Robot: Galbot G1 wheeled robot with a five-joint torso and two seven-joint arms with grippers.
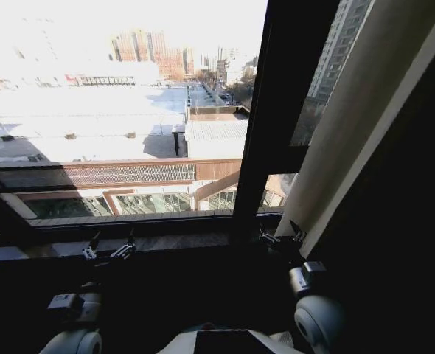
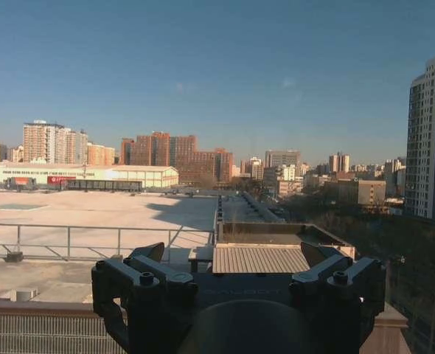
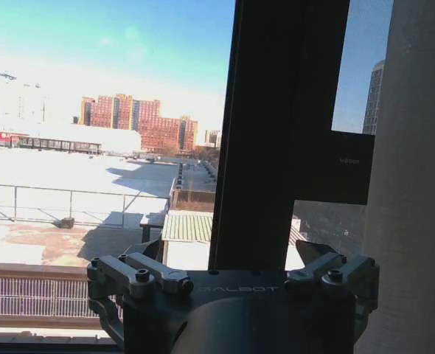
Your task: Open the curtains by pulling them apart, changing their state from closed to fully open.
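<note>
One curtain [image 1: 354,118] hangs gathered in a pale narrow band at the right of the window, and its sheer fabric [image 3: 416,192] runs along one edge of the right wrist view. My right gripper [image 1: 280,237] is low by the sill, just left of the curtain's lower end, open and empty [image 3: 232,254]. My left gripper [image 1: 108,249] sits low in front of the bare glass, also open and holding nothing [image 2: 236,258]. The glass ahead is uncovered and looks out on rooftops and buildings.
A wide dark window frame bar [image 1: 276,110] stands upright between the big pane and the gathered curtain. The dark sill [image 1: 166,240] runs across just beyond both grippers. A dark wall [image 1: 409,243] is at the right.
</note>
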